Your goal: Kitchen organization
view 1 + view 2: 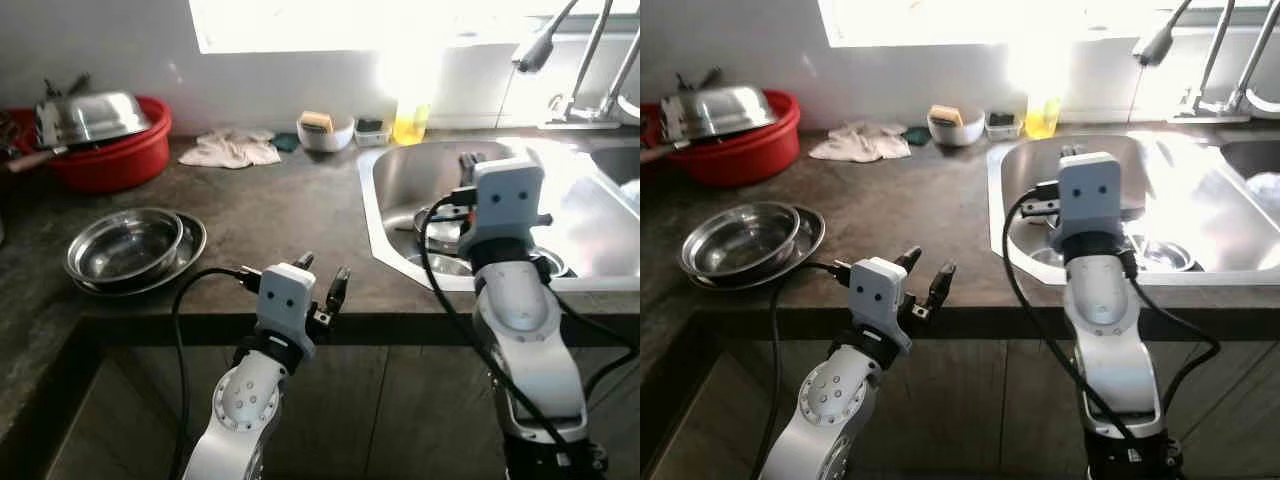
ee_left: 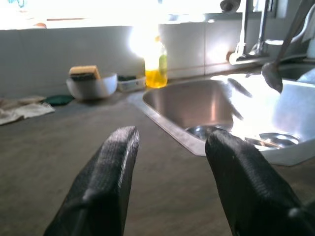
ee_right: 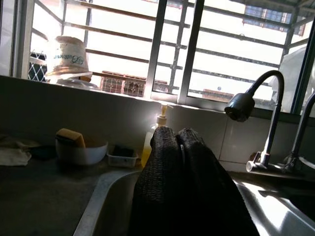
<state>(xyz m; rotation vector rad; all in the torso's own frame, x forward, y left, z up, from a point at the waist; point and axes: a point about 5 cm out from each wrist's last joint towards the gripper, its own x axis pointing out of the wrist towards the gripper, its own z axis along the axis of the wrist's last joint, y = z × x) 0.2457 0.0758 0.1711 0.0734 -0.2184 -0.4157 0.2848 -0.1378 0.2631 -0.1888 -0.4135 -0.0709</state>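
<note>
**Grippers working at the steel sink**

While the right gripper (image 3: 179, 147) is hovering above the sink (image 1: 400, 165), its fingers pressed together, the left gripper (image 1: 320, 280) is waiting with fingers spread at the counter edge left of the sink. Stacked steel bowls (image 1: 130, 245) are sitting farther left of the sink, dishes (image 2: 273, 139) lying in its basin.
</note>
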